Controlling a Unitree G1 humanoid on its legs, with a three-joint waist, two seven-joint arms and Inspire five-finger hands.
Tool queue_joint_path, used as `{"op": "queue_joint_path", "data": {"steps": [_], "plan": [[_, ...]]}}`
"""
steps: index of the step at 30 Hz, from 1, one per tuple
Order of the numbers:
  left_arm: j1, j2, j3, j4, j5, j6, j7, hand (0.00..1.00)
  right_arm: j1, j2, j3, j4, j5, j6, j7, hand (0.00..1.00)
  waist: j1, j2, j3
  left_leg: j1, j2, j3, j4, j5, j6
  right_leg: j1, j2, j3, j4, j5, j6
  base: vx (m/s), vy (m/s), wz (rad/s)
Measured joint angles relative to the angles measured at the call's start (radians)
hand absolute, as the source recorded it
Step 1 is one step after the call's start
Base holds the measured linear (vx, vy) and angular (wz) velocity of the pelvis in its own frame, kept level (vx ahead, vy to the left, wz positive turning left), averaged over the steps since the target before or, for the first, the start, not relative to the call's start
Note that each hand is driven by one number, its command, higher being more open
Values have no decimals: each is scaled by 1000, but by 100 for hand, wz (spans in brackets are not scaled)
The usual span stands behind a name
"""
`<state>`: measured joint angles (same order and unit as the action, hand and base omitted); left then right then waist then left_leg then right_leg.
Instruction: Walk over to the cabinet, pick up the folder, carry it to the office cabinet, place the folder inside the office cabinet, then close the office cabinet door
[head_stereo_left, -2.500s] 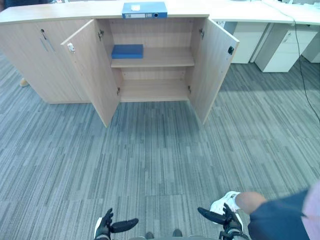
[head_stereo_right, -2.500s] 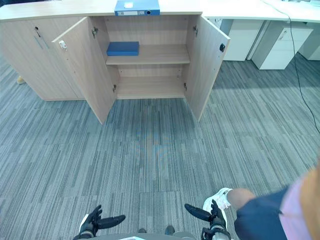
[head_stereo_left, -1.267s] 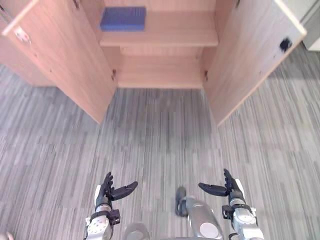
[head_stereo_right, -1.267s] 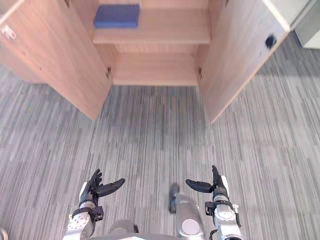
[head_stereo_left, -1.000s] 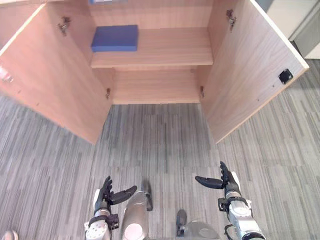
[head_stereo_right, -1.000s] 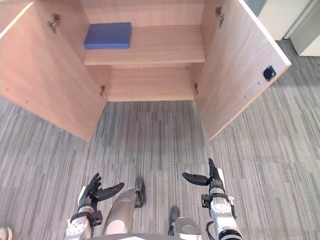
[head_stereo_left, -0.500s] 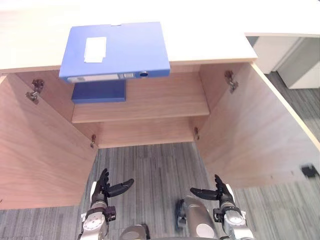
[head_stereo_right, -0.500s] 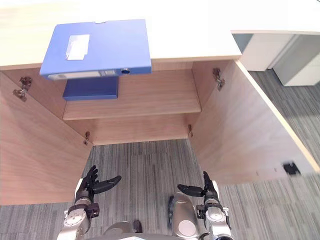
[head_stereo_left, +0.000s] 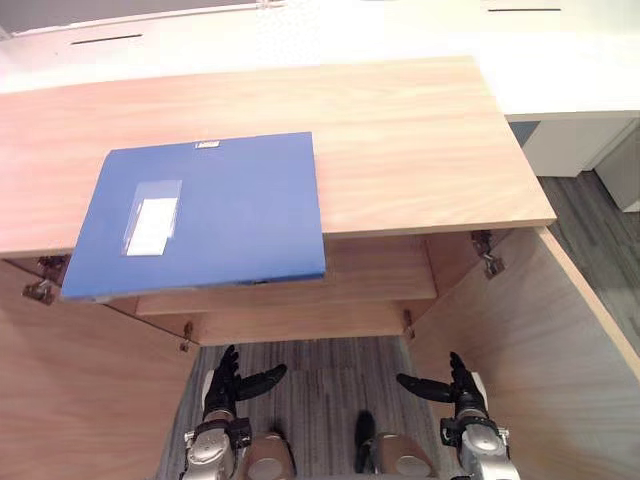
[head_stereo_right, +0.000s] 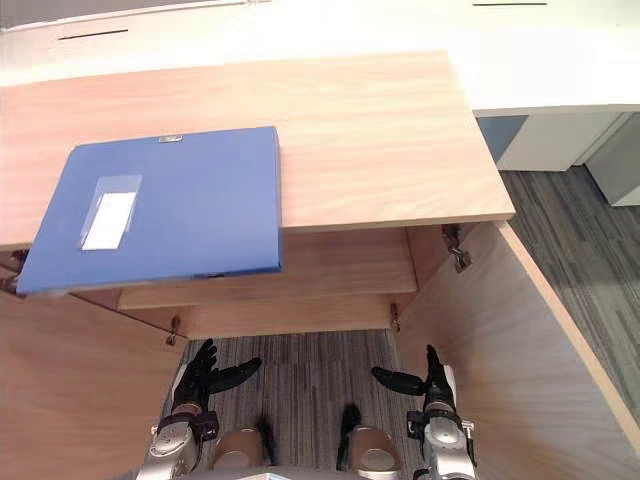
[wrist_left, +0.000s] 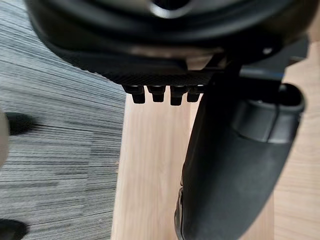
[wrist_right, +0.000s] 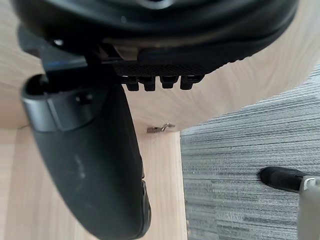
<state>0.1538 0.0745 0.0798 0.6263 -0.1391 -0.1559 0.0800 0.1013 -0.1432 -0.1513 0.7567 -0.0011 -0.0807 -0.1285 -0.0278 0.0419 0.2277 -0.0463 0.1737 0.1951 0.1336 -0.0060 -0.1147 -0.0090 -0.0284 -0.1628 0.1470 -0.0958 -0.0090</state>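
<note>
A blue folder (head_stereo_left: 200, 215) with a pale label lies flat on the wooden cabinet top (head_stereo_left: 400, 150), its near edge jutting past the front rim. Below it the cabinet stands with both doors swung out, the left door (head_stereo_left: 70, 400) and the right door (head_stereo_left: 560, 350). My left hand (head_stereo_left: 222, 385) and right hand (head_stereo_left: 458, 385) hang well above the floor in front of the opening, both open with straight fingers and empty, well below the folder. The left hand's thumb (wrist_left: 230, 165) and the right hand's thumb (wrist_right: 95, 165) stand out against the wood.
An inner shelf (head_stereo_left: 370, 285) shows under the top. White desks (head_stereo_left: 560, 60) run behind and to the right of the cabinet. Grey striped carpet (head_stereo_right: 310, 370) lies between the two open doors.
The camera has come closer and looks more steeply down, so the folder and the cabinet top fill more of the picture. Both hands stay open and empty.
</note>
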Motion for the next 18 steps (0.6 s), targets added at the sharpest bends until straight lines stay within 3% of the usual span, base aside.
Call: {"op": "queue_joint_path", "data": {"steps": [2,5,12,18], "plan": [[11,16,0,-70,0,0,4,100,18,3,1,10,-1,1,-1,100,-7,-12,-10,30,-39,-10,-74,12,16,12,-36,-11,-17,-2,24,146,190,27],[53,36,13,-184,0,-2,10,100,27,13,3,14,-1,1,1,100,-5,-9,-10,58,-78,-22,-105,22,31,51,-65,-29,-48,-1,48,86,123,20],[182,46,33,-513,49,-17,36,100,18,21,4,14,-2,-2,2,100,20,8,-30,93,-90,-76,-146,33,42,101,-74,-80,-63,-1,53,-3,11,23],[277,70,33,-764,166,-88,84,100,-12,3,41,83,-7,-5,0,100,49,15,-42,97,-103,-112,-175,66,50,109,-76,-105,-61,0,55,-88,-6,17]]}}
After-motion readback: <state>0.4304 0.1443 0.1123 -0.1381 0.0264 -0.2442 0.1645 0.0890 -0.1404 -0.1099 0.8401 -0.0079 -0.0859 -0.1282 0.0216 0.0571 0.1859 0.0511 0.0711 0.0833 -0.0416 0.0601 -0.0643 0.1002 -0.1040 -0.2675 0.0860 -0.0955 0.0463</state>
